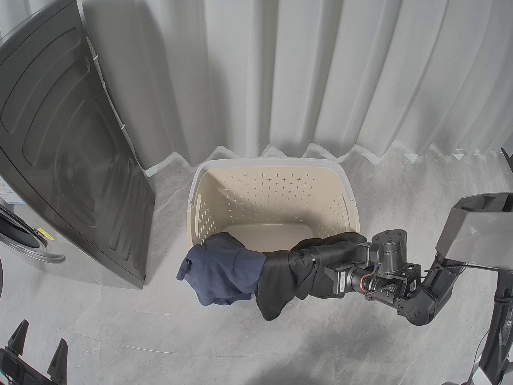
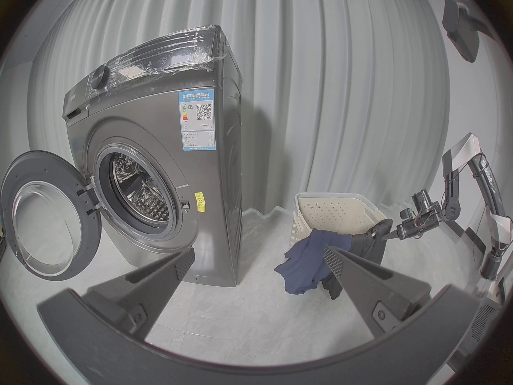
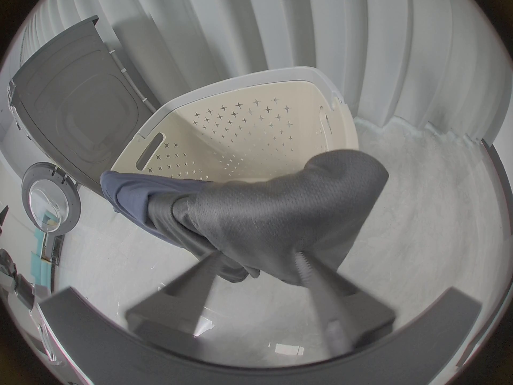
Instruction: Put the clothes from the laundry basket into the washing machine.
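A cream laundry basket [image 1: 272, 162] stands on the floor before the curtain. My right gripper [image 3: 259, 255] is closing on a dark grey garment [image 1: 299, 274] at the basket's front rim, and a navy garment [image 1: 224, 268] hangs from that bundle outside the front left corner. The same bundle [image 2: 307, 260] shows in the left wrist view beside the basket [image 2: 336, 196]. The washing machine [image 2: 160, 151] stands to the left with its round door [image 2: 48, 215] swung open and its drum [image 2: 136, 188] exposed. My left gripper [image 2: 255, 255] is open and holds nothing, low at the near left [image 1: 37, 343].
A white pleated curtain [image 1: 320, 54] closes off the back. The washing machine's side panel [image 1: 64, 135] rises close to the basket's left. Grey floor [image 1: 214, 343] lies open between me, the basket and the machine's front.
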### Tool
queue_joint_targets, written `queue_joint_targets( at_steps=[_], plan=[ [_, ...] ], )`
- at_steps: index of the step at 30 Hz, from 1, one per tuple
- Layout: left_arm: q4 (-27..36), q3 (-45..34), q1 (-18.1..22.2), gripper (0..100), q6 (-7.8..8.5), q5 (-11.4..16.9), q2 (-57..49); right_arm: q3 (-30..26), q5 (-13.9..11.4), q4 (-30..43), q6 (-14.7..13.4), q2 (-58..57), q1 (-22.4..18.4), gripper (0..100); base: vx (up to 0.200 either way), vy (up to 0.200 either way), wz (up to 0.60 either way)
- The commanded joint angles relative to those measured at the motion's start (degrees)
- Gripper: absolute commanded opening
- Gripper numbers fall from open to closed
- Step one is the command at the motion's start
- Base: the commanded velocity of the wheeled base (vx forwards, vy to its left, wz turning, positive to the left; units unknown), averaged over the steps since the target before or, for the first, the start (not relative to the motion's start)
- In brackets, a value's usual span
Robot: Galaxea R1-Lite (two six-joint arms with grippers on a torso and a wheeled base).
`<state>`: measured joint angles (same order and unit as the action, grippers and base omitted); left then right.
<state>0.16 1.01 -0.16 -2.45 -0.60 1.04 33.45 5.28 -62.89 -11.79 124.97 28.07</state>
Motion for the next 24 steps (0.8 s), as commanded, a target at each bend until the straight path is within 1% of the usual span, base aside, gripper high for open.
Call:
queue_joint_targets(
  at_steps=[1,6,13,20,21,24],
  plan=[
    [0.0,-0.7,0.0,100,-0.01,0.0,-0.7,0.2,-0.4,-1.2,0.0,0.3,0.0,0,0.0,0.0,0.0],
    [0.0,-0.7,0.0,100,-0.01,0.0,-0.7,-0.5,-0.7,-2.9,0.1,0.5,0.1,0,0.0,0.0,0.0],
    [0.0,-0.7,0.0,100,-0.01,0.0,-0.7,-7.0,-0.6,-2.9,0.0,-7.0,2.3,0,0.0,0.0,0.0],
    [0.0,-0.8,0.0,100,-0.01,0.0,-0.7,-11.0,-0.4,-3.5,-0.1,-8.6,2.6,0,0.0,0.0,0.0],
    [0.0,-0.7,0.0,100,-0.01,0.0,-0.7,-11.0,-0.3,-3.8,-0.3,-8.3,2.6,100,0.0,0.0,0.0],
    [0.0,-0.7,0.0,100,-0.01,0.0,-0.7,-11.0,-0.3,-4.7,-0.3,-8.0,2.3,100,0.0,0.0,0.0]
  ],
)
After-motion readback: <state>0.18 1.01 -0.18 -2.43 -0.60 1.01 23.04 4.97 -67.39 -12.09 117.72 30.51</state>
